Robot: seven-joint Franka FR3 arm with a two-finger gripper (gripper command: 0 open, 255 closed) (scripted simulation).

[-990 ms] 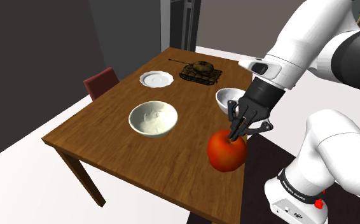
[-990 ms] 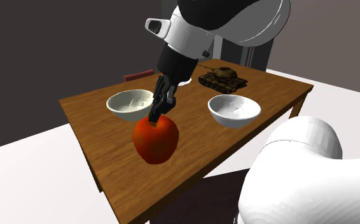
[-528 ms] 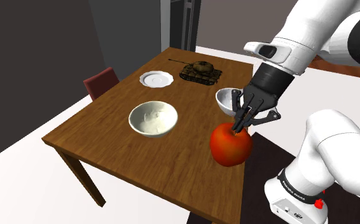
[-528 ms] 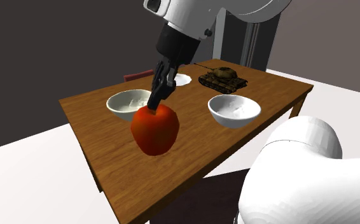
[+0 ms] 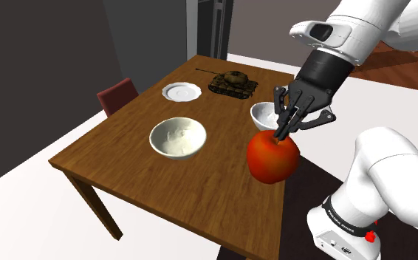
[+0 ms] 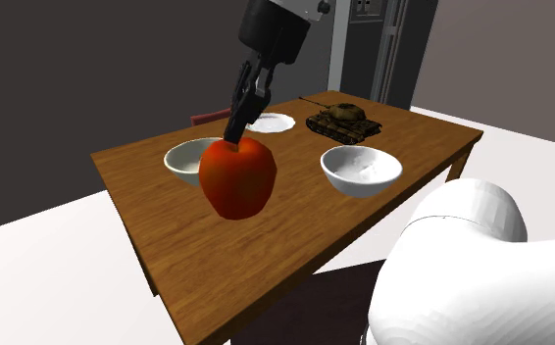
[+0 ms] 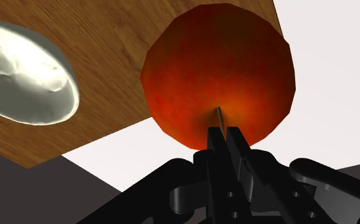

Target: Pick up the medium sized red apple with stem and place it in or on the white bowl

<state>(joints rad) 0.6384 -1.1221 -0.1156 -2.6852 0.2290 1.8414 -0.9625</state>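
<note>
A red apple (image 5: pixel 272 156) hangs in the air above the wooden table's (image 5: pixel 134 166) edge nearest the stand, held by its thin stem. My gripper (image 5: pixel 280 134) is shut on that stem, fingers pressed together just above the fruit. The second exterior view shows the apple (image 6: pixel 237 176) lifted well off the tabletop under the gripper (image 6: pixel 233 136). In the wrist view the apple (image 7: pixel 220 70) sits right under the fingertips, the stem (image 7: pixel 219 116) clasped between them. Two white bowls stand on the table: one (image 5: pixel 177 138) toward the shoulder view's left, another (image 5: pixel 265 116) just behind the gripper.
A toy tank (image 5: pixel 232 83) and a white plate (image 5: pixel 182 91) sit at the table's far end. A dark red chair (image 5: pixel 117 95) stands along the table's left side in the shoulder view. The stand (image 5: pixel 344 230) is at lower right.
The gripper has risen with the apple hanging from its stem and drifted slightly to the shoulder view's right. The bowls, tank and plate have stayed put.
</note>
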